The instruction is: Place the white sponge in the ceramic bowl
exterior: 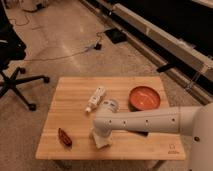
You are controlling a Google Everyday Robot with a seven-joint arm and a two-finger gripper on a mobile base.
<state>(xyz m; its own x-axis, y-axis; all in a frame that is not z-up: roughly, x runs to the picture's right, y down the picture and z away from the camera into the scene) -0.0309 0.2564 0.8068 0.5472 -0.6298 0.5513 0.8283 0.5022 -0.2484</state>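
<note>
The ceramic bowl (pixel 145 97), orange-red inside with a darker rim, sits on the back right of the wooden table (pixel 75 107). My white arm reaches in from the right, and its gripper (pixel 100 139) points down at the front middle of the table. The white sponge (pixel 104 143) shows as a small off-white block right at the gripper's tip, on or just above the tabletop. I cannot tell whether the gripper holds it. The sponge is well to the left of and nearer than the bowl.
A white tube-like bottle (pixel 95 98) lies at the table's middle back, with a translucent white cup (pixel 111 105) beside it. A small dark red-brown object (pixel 64 137) lies front left. A black phone (pixel 142 134) peeks from under the arm. An office chair (pixel 12 65) stands to the left.
</note>
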